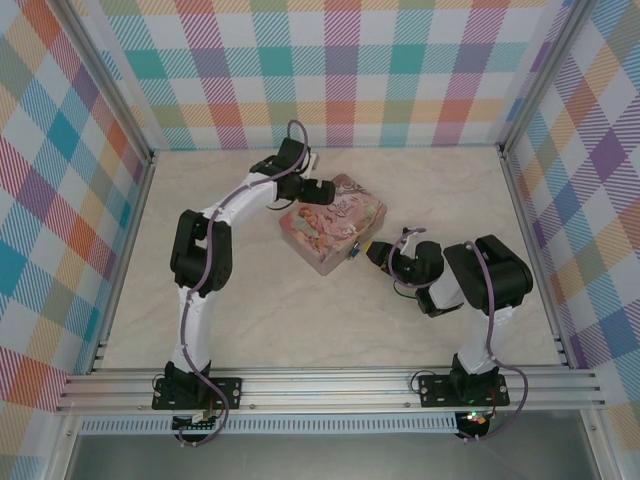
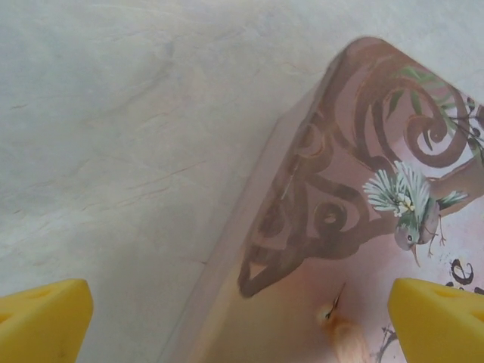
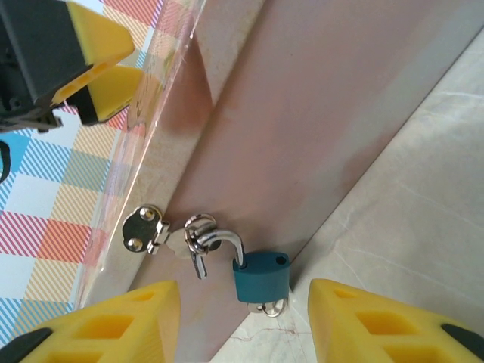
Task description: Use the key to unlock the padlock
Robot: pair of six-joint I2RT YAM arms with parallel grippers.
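Hanging from a small metal clasp on the side wall of a pink picture tin, the padlock shows best in the right wrist view. Its blue-teal body sits low against the wall, near where the tin meets the desk. Its thin silvery hoop curves up to a ring on the clasp. A small silvery piece pokes out just under the body, and I cannot tell whether that is the key. Whether the hoop is seated in the body or sprung loose is also too small to tell.

The right hand has its two yellow fingers apart. The padlock lies between them, clear of both, so nothing is gripped. From above, this hand points at the near right side of the tin, where a speck of blue marks the lock.

The left hand is spread wide over the far left corner of the tin. One finger is above the bare desk and the other is above the lid, with its brown scrolls and a small painted bird. It clamps nothing, and I cannot tell whether it touches the lid. The tin lies flat near the middle of the desk, turned at an angle to the edges.
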